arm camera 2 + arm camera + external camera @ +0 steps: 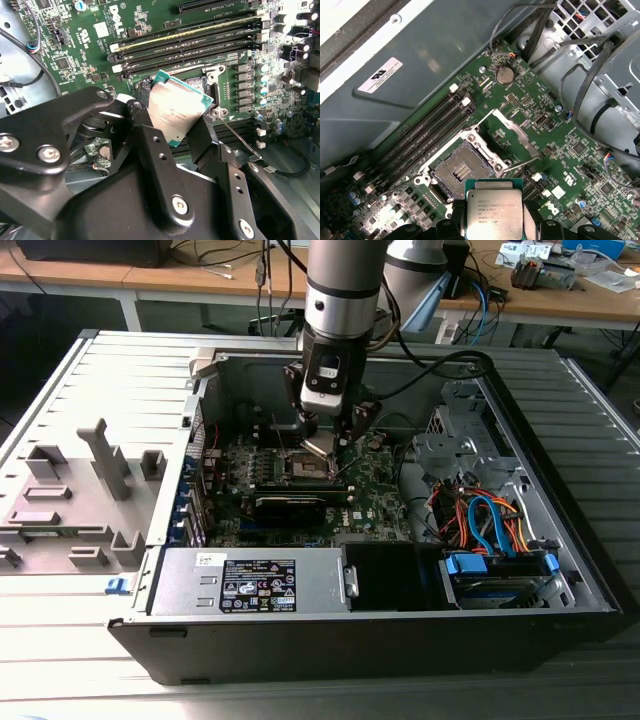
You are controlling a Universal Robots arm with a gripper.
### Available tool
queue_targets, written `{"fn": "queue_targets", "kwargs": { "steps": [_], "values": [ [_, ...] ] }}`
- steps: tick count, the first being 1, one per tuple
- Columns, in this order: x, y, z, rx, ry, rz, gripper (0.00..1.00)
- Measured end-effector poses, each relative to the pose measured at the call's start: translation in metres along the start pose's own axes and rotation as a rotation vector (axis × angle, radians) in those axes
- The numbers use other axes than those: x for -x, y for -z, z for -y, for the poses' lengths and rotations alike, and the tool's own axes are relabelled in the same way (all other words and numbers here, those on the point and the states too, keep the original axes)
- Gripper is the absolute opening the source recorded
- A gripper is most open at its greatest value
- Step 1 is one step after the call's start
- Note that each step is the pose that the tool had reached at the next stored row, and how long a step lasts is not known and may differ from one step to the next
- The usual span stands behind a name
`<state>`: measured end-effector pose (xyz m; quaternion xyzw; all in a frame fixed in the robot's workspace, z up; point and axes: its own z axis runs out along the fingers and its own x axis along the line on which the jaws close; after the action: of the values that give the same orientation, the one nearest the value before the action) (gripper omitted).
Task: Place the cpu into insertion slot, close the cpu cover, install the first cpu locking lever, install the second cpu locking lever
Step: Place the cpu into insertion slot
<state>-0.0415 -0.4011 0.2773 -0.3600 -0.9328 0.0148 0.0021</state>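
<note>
My gripper (pixel 326 440) is shut on the cpu (pixel 494 210), a flat square chip with a silvery top and a green rim. It hangs tilted just above the motherboard, clamped between the black fingers (pixel 145 137). In the first wrist view the insertion slot (pixel 460 172) lies open, with a dark centre and a silver rim, a little ahead of the chip. The cpu cover (pixel 519 134) stands swung up beside the slot, and the board shows through its window. A thin wire lever (pixel 520 164) sticks out near the slot. In the second wrist view the cpu (pixel 175 112) hides most of the slot.
Long black memory slots (pixel 427 132) run beside the socket. The grey case wall (pixel 420 60) rises close behind them. Bundled cables (pixel 480 520) and a drive cage sit at the exterior view's right. A power supply (pixel 250 580) lies along the front.
</note>
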Motion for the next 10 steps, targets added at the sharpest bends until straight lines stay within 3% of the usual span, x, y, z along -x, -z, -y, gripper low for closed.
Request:
{"fn": "queue_targets", "kwargs": {
  "steps": [10],
  "values": [
    [0.0001, -0.0005, 0.0, -0.0001, -0.017, -0.0005, 0.55]
  ]
}}
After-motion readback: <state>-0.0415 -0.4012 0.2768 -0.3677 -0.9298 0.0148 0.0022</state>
